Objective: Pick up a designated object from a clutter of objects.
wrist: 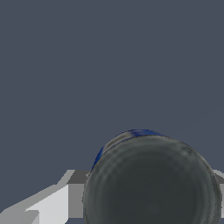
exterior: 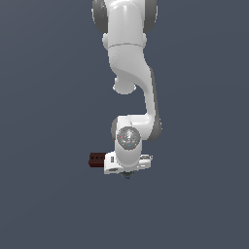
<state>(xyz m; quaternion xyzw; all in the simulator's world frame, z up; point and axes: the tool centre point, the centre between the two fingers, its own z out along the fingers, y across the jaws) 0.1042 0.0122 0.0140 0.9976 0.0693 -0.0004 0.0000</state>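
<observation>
The designated object, a can with a round dark grey end and a blue side (wrist: 151, 183), fills the near part of the wrist view and sits between my two fingers (wrist: 74, 194). My gripper (wrist: 151, 197) is shut on it, with a finger touching each side. In the exterior view only a small dark bluish bit of the can (exterior: 128, 177) peeks out under the white hand, where my gripper (exterior: 128, 175) points down. The red-brown block (exterior: 96, 159) lies just beside the hand on the exterior view's left. The green cup and the thin stick are hidden or out of view.
The arm's white links (exterior: 129, 58) stand over the scene and hide the floor behind the hand. The flat dark grey-blue floor (exterior: 48, 204) spreads all around.
</observation>
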